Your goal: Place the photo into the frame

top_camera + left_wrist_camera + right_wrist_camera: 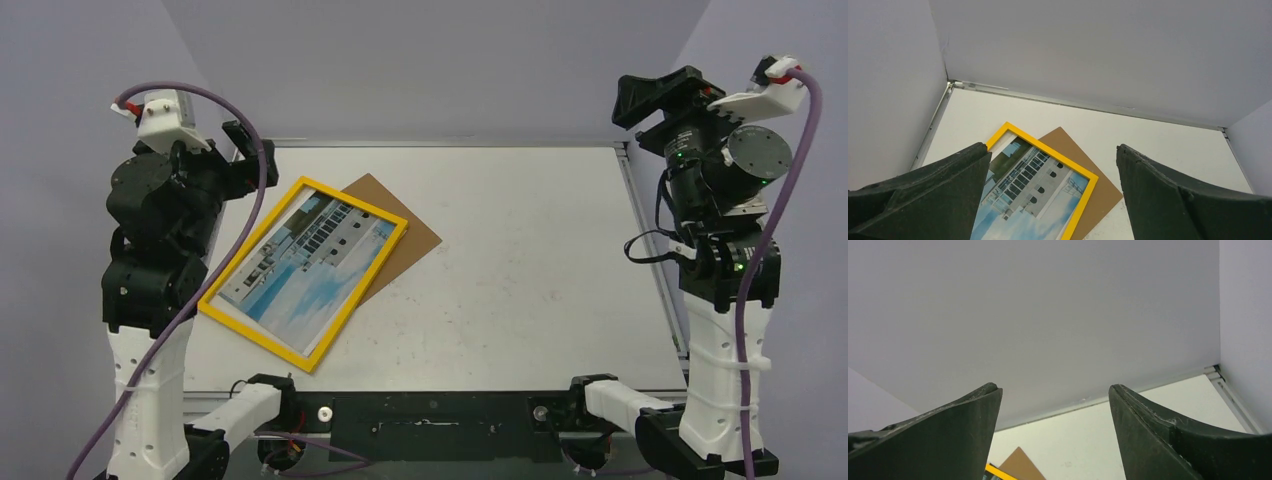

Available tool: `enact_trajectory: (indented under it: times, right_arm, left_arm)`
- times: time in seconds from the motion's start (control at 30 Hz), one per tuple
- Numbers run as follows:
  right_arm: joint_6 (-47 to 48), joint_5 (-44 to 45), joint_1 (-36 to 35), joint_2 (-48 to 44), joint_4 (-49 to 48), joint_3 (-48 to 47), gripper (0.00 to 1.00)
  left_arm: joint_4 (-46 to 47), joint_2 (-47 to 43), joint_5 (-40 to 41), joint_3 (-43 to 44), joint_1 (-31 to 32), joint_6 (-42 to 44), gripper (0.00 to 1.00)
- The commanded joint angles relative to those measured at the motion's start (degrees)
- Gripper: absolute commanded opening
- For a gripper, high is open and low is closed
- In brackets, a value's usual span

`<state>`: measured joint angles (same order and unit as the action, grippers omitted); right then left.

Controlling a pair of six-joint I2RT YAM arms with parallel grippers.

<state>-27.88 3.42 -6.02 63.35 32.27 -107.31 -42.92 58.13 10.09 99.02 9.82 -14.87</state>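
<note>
The left tool is hanging above the left edge of the surface with its jaws spread wide and pinching nothing. The right tool is hanging high over the right edge, also spread and carrying nothing; its camera is facing mostly the back wall.

Below the left tool, the frame is lying yellow face up in the left half of the surface, turned diagonally to the edges. The photo is lying inside the frame opening, with the building and sky showing and yellow border running around all four sides. A brown backing board is lying partly under the frame and sticking out past its far right side.

Judged from this layout, the insertion is looking complete. Neither tool is touching any item. Whether the board is meant to be fitted cannot be determined.
</note>
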Motion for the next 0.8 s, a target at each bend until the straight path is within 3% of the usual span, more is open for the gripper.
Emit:
enact_trajectory:
  times: [0.0, 0.17, 0.43, 0.57, 0.77]
  right_arm:
    - [-1.3, -1.9, 0.3, 0.5, -0.3, 2.5, 0.86]
    - [-3.4, -5.0, 0.3, 0.6, -1.1, 7.5, 0.9]
    - [-10.4, -9.8, 0.0, 4.2, 3.4, 17.3, 0.87]
    - [-13.1, -10.5, -0.7, 5.0, 5.5, 25.7, 0.84]
    - [-15.8, -10.9, -5.3, 7.5, 4.8, 35.5, 0.82]
  left_arm:
    - [5.6, 0.0, -1.1, -2.5, 0.3, -1.1, 0.97]
    - [15.4, -2.8, -3.3, -16.4, 0.3, 2.5, 0.97]
    - [22.5, 1.3, -23.5, -30.2, 0.7, 5.2, 0.97]
    - [21.8, 5.1, -22.6, -35.6, 1.2, 3.7, 0.9]
    - [15.4, 11.5, -21.3, -38.0, 2.7, 2.3, 0.9]
